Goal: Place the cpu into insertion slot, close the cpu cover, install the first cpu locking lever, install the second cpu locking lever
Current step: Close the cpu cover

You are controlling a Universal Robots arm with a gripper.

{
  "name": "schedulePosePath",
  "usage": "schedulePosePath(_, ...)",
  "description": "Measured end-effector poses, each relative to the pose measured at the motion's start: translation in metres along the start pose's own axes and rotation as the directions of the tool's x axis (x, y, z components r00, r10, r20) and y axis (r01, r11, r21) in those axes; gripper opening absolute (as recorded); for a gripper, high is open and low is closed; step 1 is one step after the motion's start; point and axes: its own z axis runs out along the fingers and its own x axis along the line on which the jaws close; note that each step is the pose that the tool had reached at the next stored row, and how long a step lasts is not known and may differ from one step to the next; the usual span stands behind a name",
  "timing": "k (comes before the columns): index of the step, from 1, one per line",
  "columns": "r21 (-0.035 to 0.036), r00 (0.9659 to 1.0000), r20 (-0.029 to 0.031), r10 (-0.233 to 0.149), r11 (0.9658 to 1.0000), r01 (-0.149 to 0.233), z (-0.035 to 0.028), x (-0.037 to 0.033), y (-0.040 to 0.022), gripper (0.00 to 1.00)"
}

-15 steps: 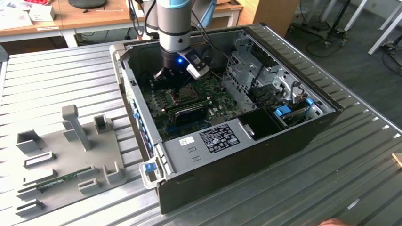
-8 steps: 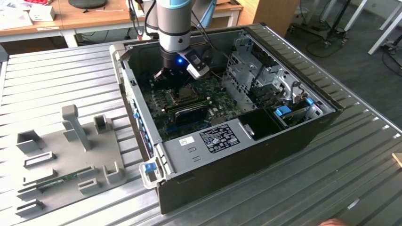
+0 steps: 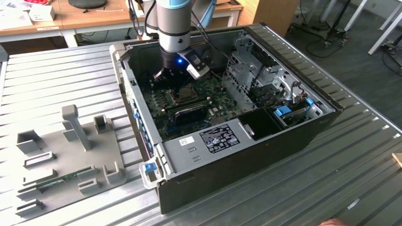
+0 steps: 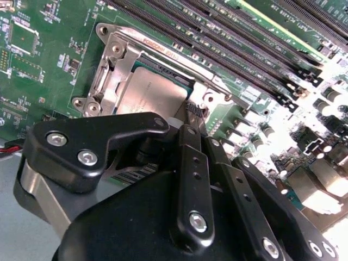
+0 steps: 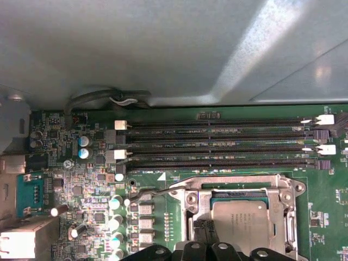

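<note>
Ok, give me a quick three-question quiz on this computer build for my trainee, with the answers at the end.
1. True or false: the cpu lies on the table outside the computer case.
2. Multiple choice: the cpu cover is
A) standing upright on its hinge
B) down around the cpu, with the chip showing through its window
C) lying off the board
3. Fill in: in the first wrist view, the long black memory slots beside the socket number ____.

Key: 1 false; 2 B; 3 four.
</note>
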Motion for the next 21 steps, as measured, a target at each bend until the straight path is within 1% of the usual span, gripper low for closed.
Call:
schedulePosePath(6, 0.0, 1.0, 0.0, 0.0, 1.0, 0.0, -0.0002, 0.0, 0.0, 0.1)
schedulePosePath(11, -0.0028, 1.0, 0.0019, 0.0, 1.0, 0.0, -0.0023, -0.0007, 0.0009, 0.1)
schedulePosePath(13, -0.0031, 1.0, 0.0021, 0.0, 1.0, 0.0, -0.004, -0.0008, 0.0011, 0.1)
schedulePosePath(14, -0.0021, 1.0, 0.0014, 0.0, 1.0, 0.0, -0.0055, -0.0008, 0.0009, 0.1)
schedulePosePath(21, -0.0019, 1.0, 0.0013, 0.0, 1.0, 0.0, -0.0142, -0.001, 0.0009, 0.1)
